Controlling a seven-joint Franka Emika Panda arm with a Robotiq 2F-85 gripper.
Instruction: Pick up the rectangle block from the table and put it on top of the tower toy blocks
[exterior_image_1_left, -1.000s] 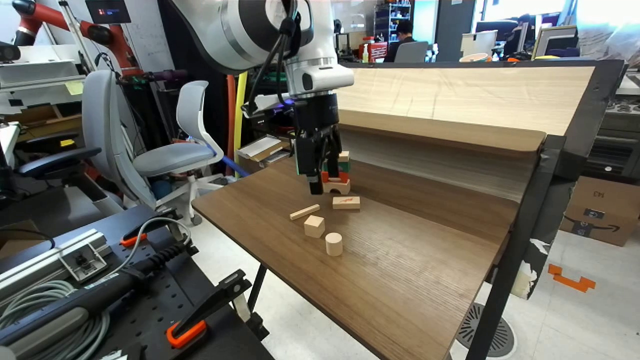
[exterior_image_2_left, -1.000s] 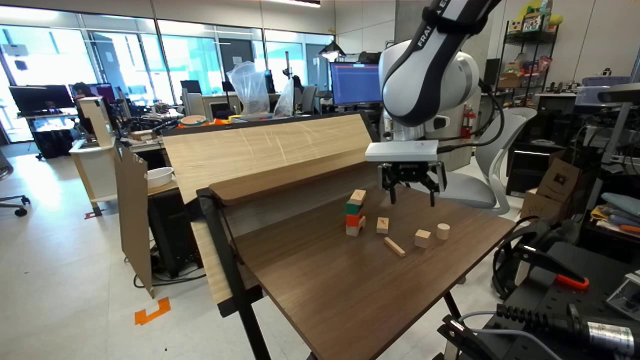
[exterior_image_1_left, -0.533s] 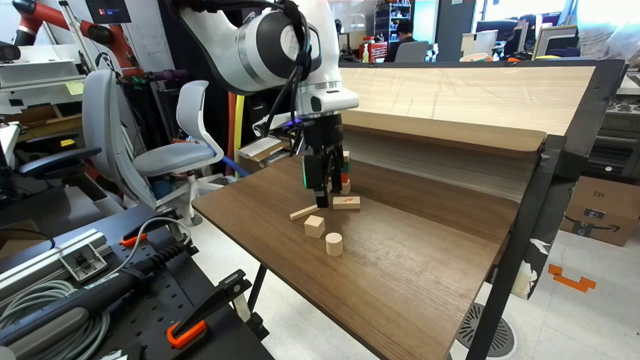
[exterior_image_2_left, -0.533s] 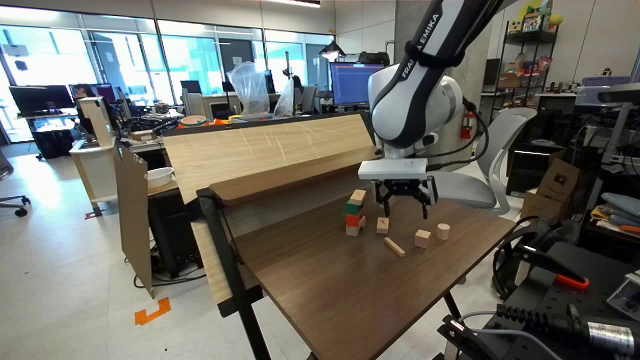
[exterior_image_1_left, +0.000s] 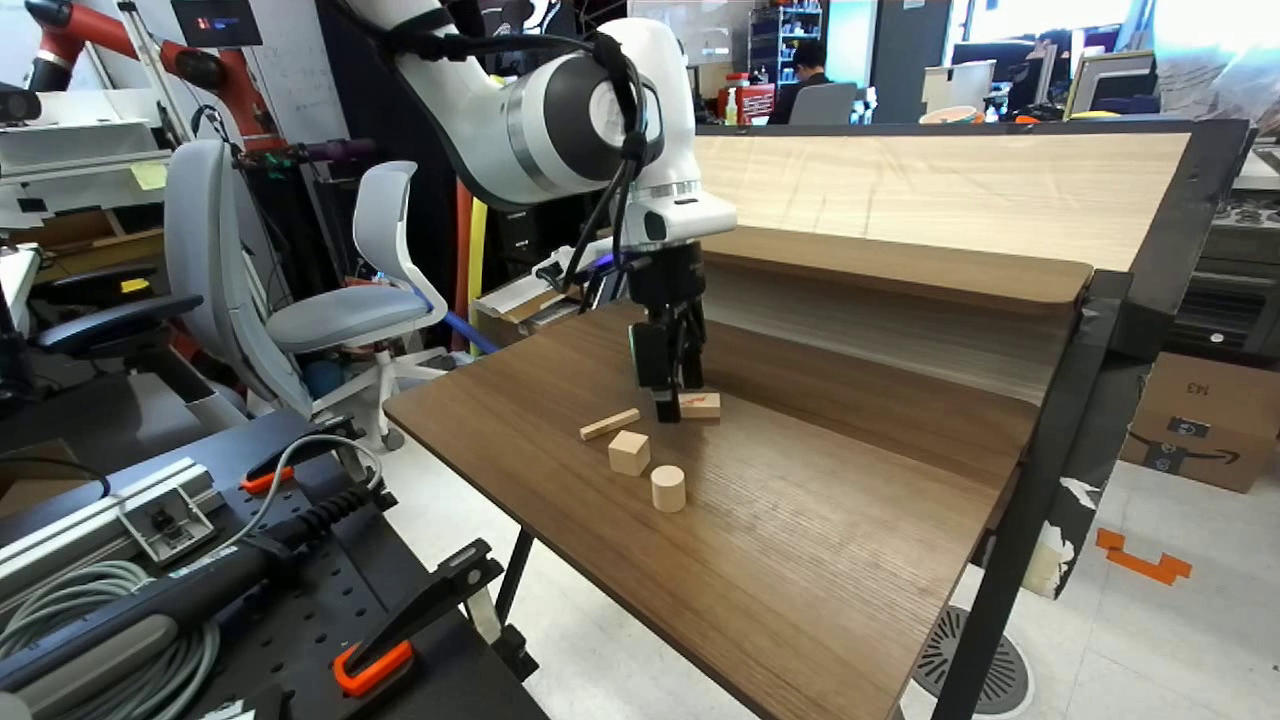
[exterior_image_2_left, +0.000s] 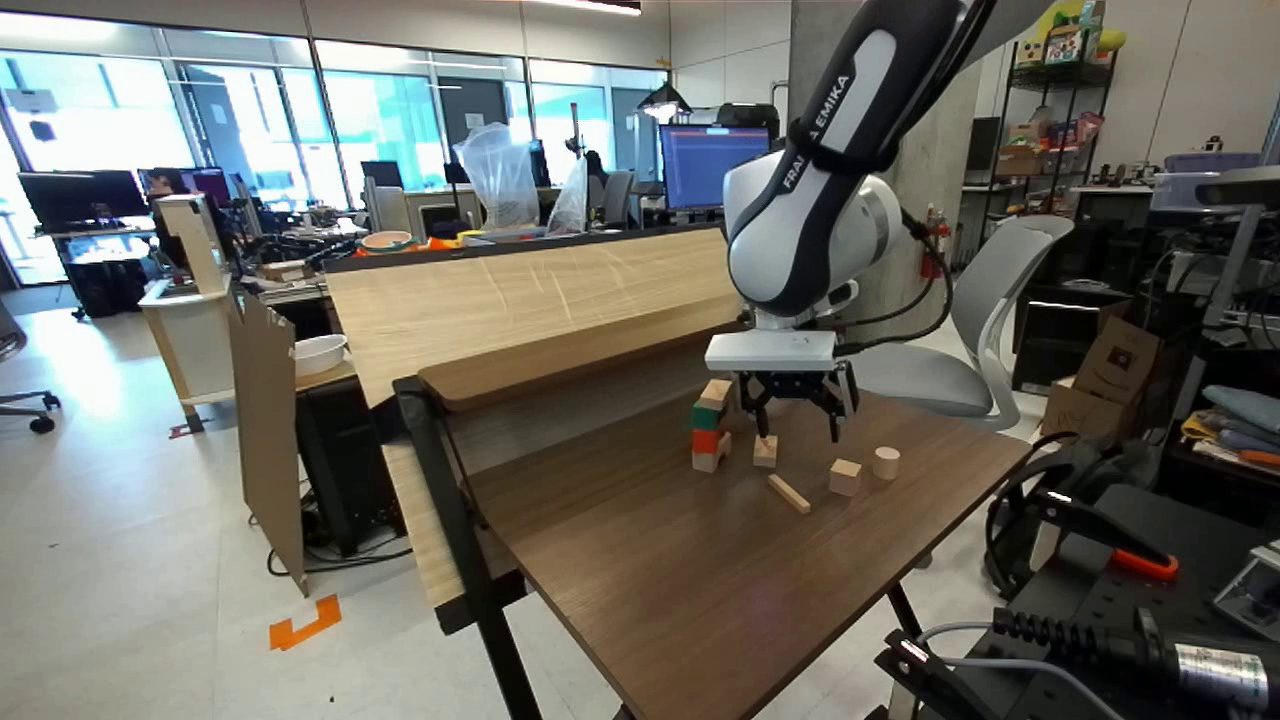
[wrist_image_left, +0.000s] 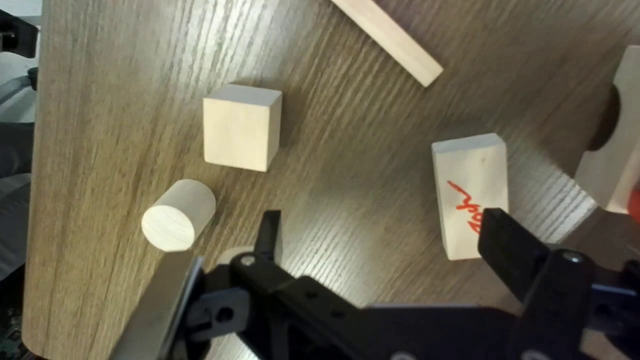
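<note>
"Wrist view looks down on a big brown counter (wrist_image_left: 350, 175). What's next biggest?"

"The end effector (exterior_image_2_left: 799, 436). It hangs low over the counter, its two fingers (wrist_image_left: 510, 245) spread apart."

"Then?"

"The tower toy blocks (exterior_image_2_left: 708, 428), left of the end effector in an exterior view. They go pale at the bottom, then orange-red, green, and pale on top."

"Where's the rectangle block (exterior_image_2_left: 765, 453)?"

"Lying on the counter, just right of the tower toy blocks. It's pale, with red scribbled on top. One finger hides its corner in the wrist view. I can't tell if they touch."

"What's smaller?"

"A pale cube (exterior_image_2_left: 845, 478) farther right, then a cylinder (exterior_image_2_left: 886, 462) right of that, then a thin stick (exterior_image_2_left: 789, 494) left of the cube."
</note>
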